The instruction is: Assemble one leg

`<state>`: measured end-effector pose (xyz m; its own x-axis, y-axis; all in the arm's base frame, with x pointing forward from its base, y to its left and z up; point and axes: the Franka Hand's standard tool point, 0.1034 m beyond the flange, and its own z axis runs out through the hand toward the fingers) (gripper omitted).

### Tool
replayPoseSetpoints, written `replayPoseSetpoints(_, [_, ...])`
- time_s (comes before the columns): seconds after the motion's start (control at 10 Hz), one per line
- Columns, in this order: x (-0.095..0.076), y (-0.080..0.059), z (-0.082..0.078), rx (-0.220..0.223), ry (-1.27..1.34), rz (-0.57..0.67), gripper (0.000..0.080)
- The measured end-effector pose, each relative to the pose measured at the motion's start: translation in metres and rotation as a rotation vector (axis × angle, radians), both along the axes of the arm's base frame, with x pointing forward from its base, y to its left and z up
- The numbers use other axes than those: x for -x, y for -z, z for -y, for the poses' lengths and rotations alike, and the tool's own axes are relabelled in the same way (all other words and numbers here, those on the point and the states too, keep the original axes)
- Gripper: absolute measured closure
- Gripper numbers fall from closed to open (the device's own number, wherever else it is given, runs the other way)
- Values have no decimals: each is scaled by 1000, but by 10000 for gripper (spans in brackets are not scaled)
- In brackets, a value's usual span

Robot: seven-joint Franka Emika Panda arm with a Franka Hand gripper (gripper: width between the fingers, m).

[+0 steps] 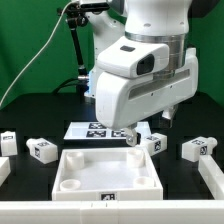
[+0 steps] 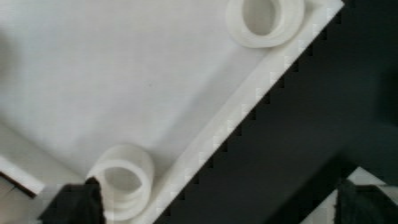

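Plastic should make the leg (image 1: pixel 153 142) (on the table just beside the gripper (image 1: pixel 130 139), behind the socketed panel (image 1: pixel 110 172)) light, stiff and slick, best pinched across flat sides; the jaws are spread.

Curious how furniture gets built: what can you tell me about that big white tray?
The white tray-like panel looks like smooth plastic. It lies flat, open side up, on the black table, with a raised rim, round sockets in its corners and a square tag on its near wall. Only the table visibly touches it.
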<state>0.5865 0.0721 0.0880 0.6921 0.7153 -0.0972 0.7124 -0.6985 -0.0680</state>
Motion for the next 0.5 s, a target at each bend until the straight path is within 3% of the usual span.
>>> replayPoseSetpoints(0.5, [1, 0, 0, 1, 1, -6, 150])
